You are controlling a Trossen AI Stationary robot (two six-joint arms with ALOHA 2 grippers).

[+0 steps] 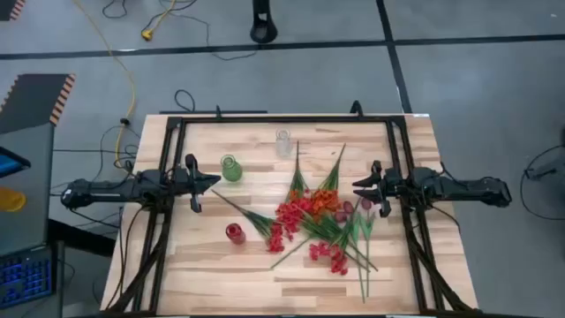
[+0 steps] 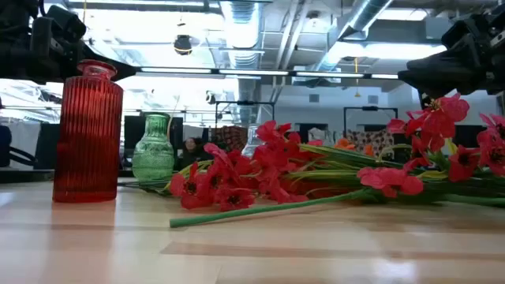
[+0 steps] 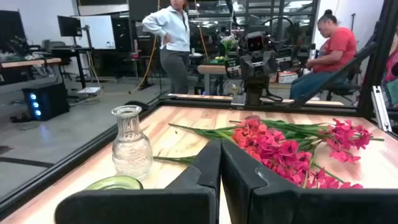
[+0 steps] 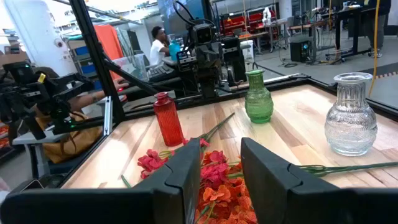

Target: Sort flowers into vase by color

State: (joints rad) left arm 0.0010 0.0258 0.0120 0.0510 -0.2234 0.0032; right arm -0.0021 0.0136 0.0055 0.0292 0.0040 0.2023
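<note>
The flowers lie in a loose heap on the wooden table, right of centre, with green stems fanned out. Pink-red sprays make up most of the heap, and orange sprays lie at its middle. Three small vases stand upright: green, clear glass and red ribbed. My left gripper hovers shut just left of the green vase. My right gripper hovers open at the heap's right side.
A black frame rail runs along the far edge and both sides of the table. Bare wood shows at the near left corner. People stand and sit in the room beyond the table.
</note>
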